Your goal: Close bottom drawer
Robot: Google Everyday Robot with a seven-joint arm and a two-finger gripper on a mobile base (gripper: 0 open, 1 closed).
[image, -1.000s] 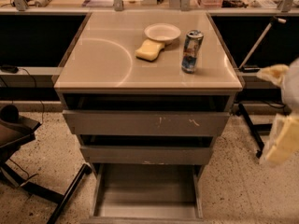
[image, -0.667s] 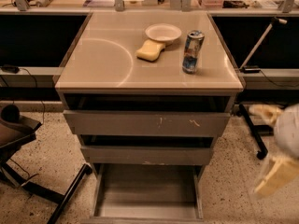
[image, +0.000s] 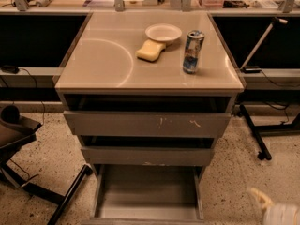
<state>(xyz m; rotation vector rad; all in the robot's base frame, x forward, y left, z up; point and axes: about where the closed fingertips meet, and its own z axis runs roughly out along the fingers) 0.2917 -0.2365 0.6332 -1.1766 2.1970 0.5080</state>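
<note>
The bottom drawer (image: pixel 147 191) is the narrowest of three grey drawers and is pulled far out toward me. Its flat floor and thin side walls show, and its front runs along the bottom edge of the view. My gripper (image: pixel 260 198) is at the bottom right corner, low over the floor, to the right of the drawer and apart from it. Only a pale tip and part of its white body (image: pixel 282 215) show.
The top drawer (image: pixel 147 124) and middle drawer (image: pixel 146 156) stand slightly out. On the cabinet top are a white bowl (image: pixel 163 32), a yellow sponge (image: pixel 150 50) and a can (image: pixel 192 51). A chair base (image: pixel 28 182) is at the left and a black stand leg (image: pixel 255 135) at the right.
My arm has dropped from mid-height at the right edge to the bottom right corner and has drawn mostly out of view. The drawers have not moved.
</note>
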